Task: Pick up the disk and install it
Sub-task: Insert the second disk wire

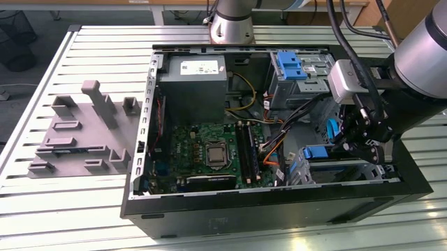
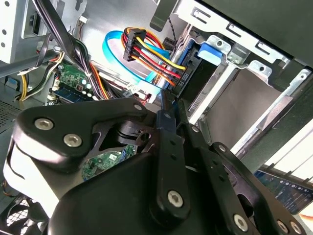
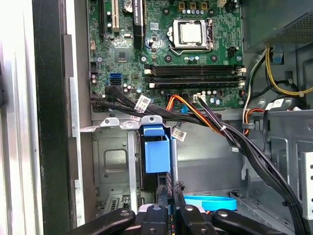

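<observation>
Standing on edge in drive cage, disk (image 3: 156,155) pinched betw. closed tool (image 3: 169,208) fingers.

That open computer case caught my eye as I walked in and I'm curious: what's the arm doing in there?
The robot arm has its gripper lowered into the open computer case, at the drive cage in the corner on the exterior view's right. The disk, in its blue carrier, sits upright in that cage, with the gripper right at its edge. A bundle of cables is plugged in beside it. The motherboard lies exposed in the middle.
</observation>
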Available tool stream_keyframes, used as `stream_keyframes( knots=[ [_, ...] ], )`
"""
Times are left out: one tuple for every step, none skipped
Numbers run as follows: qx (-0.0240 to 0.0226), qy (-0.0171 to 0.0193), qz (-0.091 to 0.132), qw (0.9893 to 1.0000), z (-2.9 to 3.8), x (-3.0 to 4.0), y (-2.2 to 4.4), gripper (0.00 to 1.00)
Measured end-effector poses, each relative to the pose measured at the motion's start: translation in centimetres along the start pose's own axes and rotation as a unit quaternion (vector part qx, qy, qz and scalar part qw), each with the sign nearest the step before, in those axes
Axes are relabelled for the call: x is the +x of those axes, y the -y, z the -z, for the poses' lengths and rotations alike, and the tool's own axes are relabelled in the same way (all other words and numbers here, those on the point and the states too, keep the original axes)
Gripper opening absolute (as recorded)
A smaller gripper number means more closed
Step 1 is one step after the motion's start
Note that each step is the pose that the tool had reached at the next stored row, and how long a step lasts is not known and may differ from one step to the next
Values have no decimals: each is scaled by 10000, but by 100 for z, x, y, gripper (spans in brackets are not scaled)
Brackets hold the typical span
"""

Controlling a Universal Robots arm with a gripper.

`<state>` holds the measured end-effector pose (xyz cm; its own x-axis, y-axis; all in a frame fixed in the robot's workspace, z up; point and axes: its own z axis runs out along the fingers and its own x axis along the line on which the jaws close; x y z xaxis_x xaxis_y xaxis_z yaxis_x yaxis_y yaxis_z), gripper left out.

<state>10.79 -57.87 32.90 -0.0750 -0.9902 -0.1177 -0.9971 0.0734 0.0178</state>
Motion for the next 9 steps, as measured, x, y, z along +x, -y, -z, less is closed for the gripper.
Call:
stream_keyframes(
  knots=[
    [0,0,0,10000,0,0,0,16],
    [0,1,0,10000,-1,0,0,16],
    [0,8,0,10000,-8,0,0,17],
    [0,6,0,10000,-6,1,0,17],
    [0,3,0,10000,-3,0,0,24],
    [0,0,0,10000,0,0,0,24],
    [0,-1,0,10000,2,0,0,24],
    [0,-2,0,10000,9,-1,0,24],
    [0,-2,0,10000,18,-3,0,24]
  ],
)
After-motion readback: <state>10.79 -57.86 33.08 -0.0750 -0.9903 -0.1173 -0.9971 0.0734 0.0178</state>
